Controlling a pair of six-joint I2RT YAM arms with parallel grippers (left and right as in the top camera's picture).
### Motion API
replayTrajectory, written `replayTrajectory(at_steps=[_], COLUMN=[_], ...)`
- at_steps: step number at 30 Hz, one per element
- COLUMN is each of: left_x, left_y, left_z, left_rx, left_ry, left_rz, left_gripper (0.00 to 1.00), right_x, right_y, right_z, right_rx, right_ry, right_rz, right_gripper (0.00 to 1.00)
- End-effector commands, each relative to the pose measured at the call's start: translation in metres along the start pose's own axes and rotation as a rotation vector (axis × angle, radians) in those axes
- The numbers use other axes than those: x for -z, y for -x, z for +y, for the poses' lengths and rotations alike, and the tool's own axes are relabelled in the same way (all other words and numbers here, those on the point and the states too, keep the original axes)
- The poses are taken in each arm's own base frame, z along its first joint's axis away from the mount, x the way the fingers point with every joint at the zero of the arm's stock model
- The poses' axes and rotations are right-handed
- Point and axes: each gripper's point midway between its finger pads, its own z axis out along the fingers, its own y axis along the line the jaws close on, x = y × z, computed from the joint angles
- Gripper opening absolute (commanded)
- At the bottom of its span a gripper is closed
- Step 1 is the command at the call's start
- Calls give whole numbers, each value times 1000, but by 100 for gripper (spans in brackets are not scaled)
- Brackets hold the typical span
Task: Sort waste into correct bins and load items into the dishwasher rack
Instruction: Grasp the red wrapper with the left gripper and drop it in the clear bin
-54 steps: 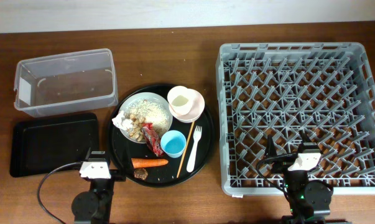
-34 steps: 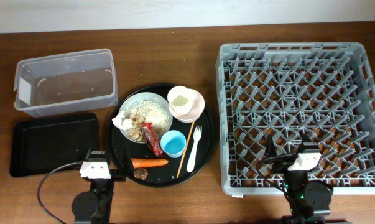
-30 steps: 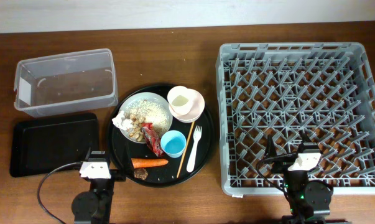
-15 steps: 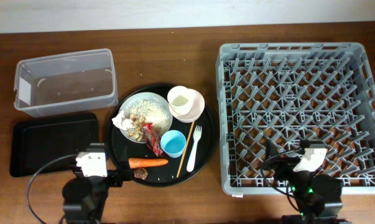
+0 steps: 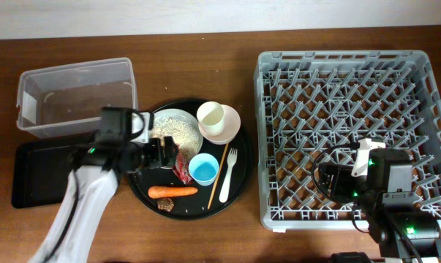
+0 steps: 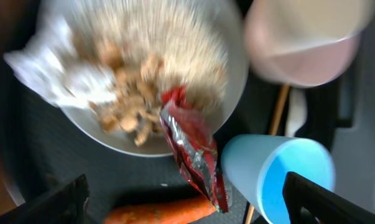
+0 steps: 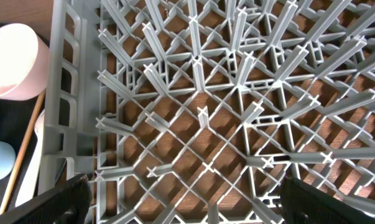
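The white plate (image 5: 178,126) with rice and beige scraps, a crumpled napkin (image 5: 141,142) and a red wrapper (image 5: 181,168) sits on the round black tray (image 5: 238,183). A carrot (image 5: 172,192), brown lump (image 5: 165,206), blue cup (image 5: 203,169), fork (image 5: 228,172), chopsticks (image 5: 221,174) and the pink bowl (image 5: 227,131) holding the white cup (image 5: 213,115) share that tray. My left gripper (image 5: 158,153) hovers open over the plate; its wrist view shows the gripper (image 6: 187,208) above the wrapper (image 6: 190,143), napkin (image 6: 44,74), carrot (image 6: 162,213) and cup (image 6: 280,174). My right gripper (image 5: 330,179) is open and empty over the grey rack (image 5: 352,80). In its wrist view the gripper (image 7: 187,208) is above the rack's lattice (image 7: 199,118).
The clear tub (image 5: 77,95) stands at the back left and holds nothing. The flat black tray (image 5: 44,172) lies in front of it, under my left arm. The rack's left wall (image 7: 69,112) stands between my right gripper and the bowl (image 7: 10,59).
My left arm has swung from the table's front edge up over the plate. My right arm has risen a little over the rack's front left part. The objects have not moved.
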Motion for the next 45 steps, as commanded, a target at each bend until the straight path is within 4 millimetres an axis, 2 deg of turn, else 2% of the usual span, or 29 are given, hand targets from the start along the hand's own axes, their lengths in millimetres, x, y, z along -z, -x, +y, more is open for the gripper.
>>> replayTrajectory(at_steps=[1, 2, 4, 7, 8, 9, 10, 11, 13, 15, 16, 17, 18, 19, 21, 23, 25, 27, 28, 29, 30, 32, 33, 34, 35, 37, 39, 42, 45], left_x=[-46, -59, -81, -89, -89, -89, -89, -89, -87, -71, -45, -31, -10, 13, 53, 73, 71, 45, 25, 12, 13, 30, 41, 37, 20, -2, -24, -50, -67], left_y=[-21, -28, -33, -32, -34, -35, -35, -35, -31, -11, 18, 32, 55, 80, 129, 166, 183, 193, 195, 198, 201, 209, 207, 189, 152, 88, 55, 27, 14], left_z=[-7, -6, -10, -21, -25, -26, -26, -26, -27, -33, -28, -30, -36, -32, 7, 56, 91, 121, 132, 136, 136, 127, 122, 102, 74, 60, 55, 54, 56], left_rx=[143, 195, 190, 151, 137, 136, 136, 135, 134, 108, 85, 47, -29, -59, 13, 103, 161, 197, 206, 205, 203, 180, 176, 165, 172, 213, 213, 198, 190], left_ry=[-41, -29, -40, -56, -59, -60, -60, -60, -62, -53, 26, 44, 48, 95, 222, 308, 346, 373, 380, 377, 374, 358, 350, 252, 105, 85, 102, 129, 156], left_rz=[173, 215, 255, 247, 252, 252, 252, 252, 247, 197, 105, 56, -25, -126, -316, -468, -518, -512, -494, -491, -502, -537, -541, -458, -283, -17, 113, 220, 287], left_gripper=[85, 84, 70, 38, 32, 14, 10, 0, 0, 0, 0, 0, 1, 0, 0, 1, 0, 1, 20, 59, 67, 69, 69, 69, 69, 69, 68, 67, 64], right_x=[5, 5, 5, 5, 5, 5, 5, 5, 5, 5, 5, 5, 5, 5, 5, 5, 5, 5, 5, 5, 5, 5, 5, 5, 5, 5, 5, 5, 5], right_y=[7, 7, 7, 7, 7, 7, 7, 7, 7, 7, 7, 7, 7, 7, 7, 7, 7, 6, 4, 3, 3, 3, 3, 3, 3, 3, 3, 3, 3], right_z=[0, 0, 0, 0, 0, 0, 0, 0, 0, 0, 0, 0, 0, 0, 0, 0, 0, 0, -1, -1, -1, -1, -1, -1, -1, -1, -1, -1, -1], right_rx=[14, 14, 14, 14, 14, 14, 14, 14, 14, 14, 14, 14, 14, 14, 14, 14, 14, 14, 14, 14, 14, 14, 14, 14, 14, 14, 14, 14, 14], right_ry=[-9, -9, -9, -9, -9, -9, -9, -9, -9, -9, -9, -9, -9, -9, -9, -9, -9, -9, -11, -11, -11, -11, -11, -11, -11, -11, -11, -11, -11], right_rz=[-23, -23, -23, -23, -23, -23, -23, -23, -23, -23, -23, -23, -23, -23, -23, -23, -22, -19, -11, -8, -8, -8, -8, -8, -8, -8, -8, -8, -8], right_gripper=[99, 99, 98, 99, 99, 99, 99, 99, 99, 99, 99, 99, 99, 99, 99, 99, 99, 99, 99, 99, 99, 99, 99, 99, 99, 98, 99, 99, 99])
